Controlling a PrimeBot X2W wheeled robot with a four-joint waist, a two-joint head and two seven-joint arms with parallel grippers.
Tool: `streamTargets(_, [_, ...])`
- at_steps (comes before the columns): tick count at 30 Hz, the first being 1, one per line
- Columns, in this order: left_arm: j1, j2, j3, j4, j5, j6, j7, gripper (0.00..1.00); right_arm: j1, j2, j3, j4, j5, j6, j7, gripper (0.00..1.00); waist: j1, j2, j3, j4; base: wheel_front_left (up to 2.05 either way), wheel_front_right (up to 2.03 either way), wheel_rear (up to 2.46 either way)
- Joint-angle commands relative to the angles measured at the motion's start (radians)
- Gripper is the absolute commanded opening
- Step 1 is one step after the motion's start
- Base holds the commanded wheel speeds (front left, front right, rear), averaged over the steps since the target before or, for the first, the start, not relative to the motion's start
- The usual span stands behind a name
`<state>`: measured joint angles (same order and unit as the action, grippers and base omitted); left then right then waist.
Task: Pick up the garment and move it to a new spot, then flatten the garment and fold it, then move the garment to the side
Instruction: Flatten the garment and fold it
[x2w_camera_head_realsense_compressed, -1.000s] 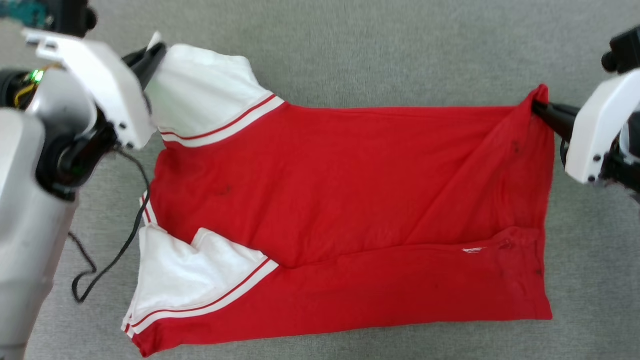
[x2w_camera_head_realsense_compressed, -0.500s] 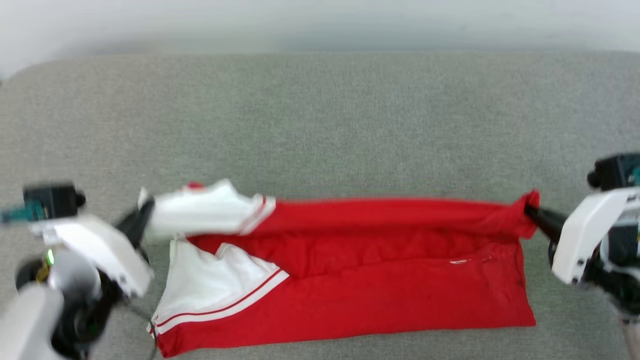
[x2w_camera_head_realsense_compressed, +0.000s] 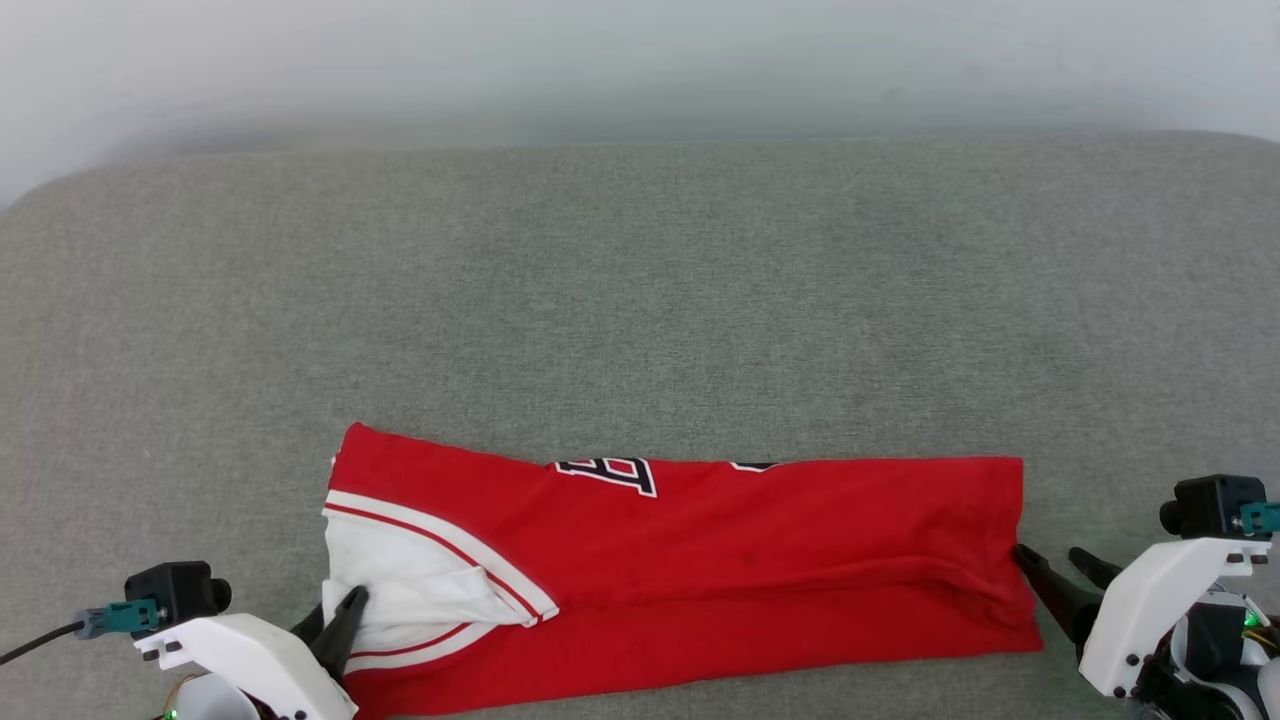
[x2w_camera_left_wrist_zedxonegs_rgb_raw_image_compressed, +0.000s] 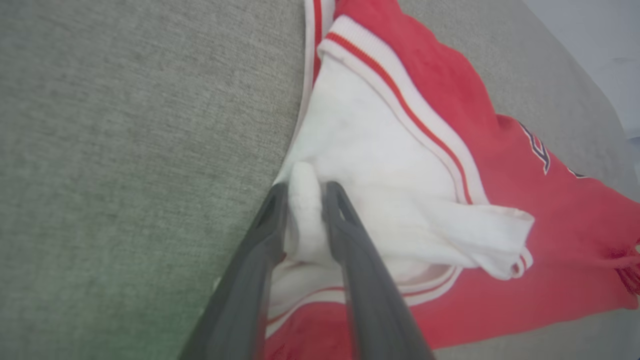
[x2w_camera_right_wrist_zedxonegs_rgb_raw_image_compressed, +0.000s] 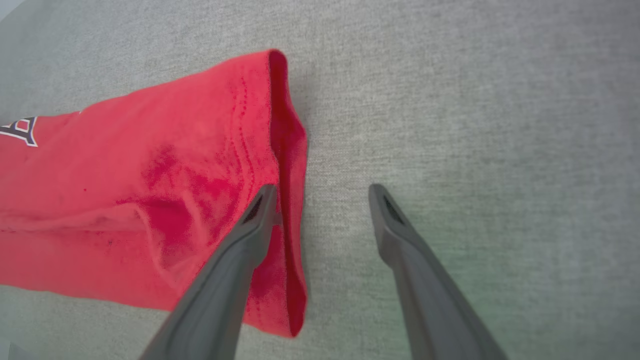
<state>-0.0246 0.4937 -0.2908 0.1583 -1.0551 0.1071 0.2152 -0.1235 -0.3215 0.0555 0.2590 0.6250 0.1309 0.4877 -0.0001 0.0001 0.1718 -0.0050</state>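
The garment (x2w_camera_head_realsense_compressed: 700, 560) lies as a long red strip on the grey padded surface (x2w_camera_head_realsense_compressed: 640, 300), with part of its black print along the far edge and a white sleeve at the left end. My left gripper (x2w_camera_head_realsense_compressed: 335, 610) is at that sleeve. In the left wrist view its fingers (x2w_camera_left_wrist_zedxonegs_rgb_raw_image_compressed: 305, 187) stand narrowly apart with a ridge of white sleeve cloth (x2w_camera_left_wrist_zedxonegs_rgb_raw_image_compressed: 380, 150) pinched between them. My right gripper (x2w_camera_head_realsense_compressed: 1048, 553) is open at the right end. In the right wrist view one finger rests against the red hem (x2w_camera_right_wrist_zedxonegs_rgb_raw_image_compressed: 280, 150) and nothing sits between the tips (x2w_camera_right_wrist_zedxonegs_rgb_raw_image_compressed: 324, 189).
The grey surface stretches far beyond the garment to a rounded back edge, with a pale wall (x2w_camera_head_realsense_compressed: 640, 60) behind it. A dark cable (x2w_camera_head_realsense_compressed: 40, 643) runs off the left wrist camera at the lower left.
The head camera has tilted up. Both grippers carried the garment's far edge toward me, folding it into a narrow strip. The right gripper let go of the hem and opened.
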Motion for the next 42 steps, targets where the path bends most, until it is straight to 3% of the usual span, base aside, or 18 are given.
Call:
streamTargets(1, [0.010,-0.004,0.000,0.005,0.010,0.007,-0.010,1.00,0.014,0.003,0.000,-0.007,0.000,0.000,-0.009,1.00,0.0001,-0.0001,-0.008,-0.008,0.00,0.00,0.00])
streamTargets(8, [-0.031,0.017,0.006,-0.059,0.117,0.061,-0.115,1.00,0.055,-0.027,-0.030,-0.119,0.002,0.000,-0.005,1.00,0.0001,-0.0001,-0.048,-0.035,0.00,0.00,0.00])
streamTargets(20, [-0.099,0.009,-0.030,-0.219,0.343,0.098,-0.354,1.00,0.049,-0.012,-0.208,-0.252,-0.047,0.000,0.270,1.00,0.0001,-0.0001,-0.084,0.000,0.00,0.00,0.00])
streamTargets(31, [-0.121,-0.051,-0.056,-0.276,0.479,0.123,-0.468,1.00,0.047,0.069,-0.246,-0.191,-0.079,0.000,0.392,1.00,0.0001,-0.0001,-0.026,0.109,0.00,0.00,0.00])
streamTargets(41, [-0.138,-0.079,-0.051,-0.279,0.517,0.105,-0.479,1.00,0.010,0.126,-0.189,-0.008,-0.030,0.000,0.465,1.00,0.0001,-0.0001,0.017,0.153,0.00,0.00,0.00])
streamTargets(42, [-0.136,-0.079,-0.049,-0.278,0.517,0.108,-0.479,1.00,0.008,0.132,-0.178,-0.001,-0.018,0.000,0.467,0.60,0.0001,-0.0001,0.017,0.154,0.00,0.00,0.00])
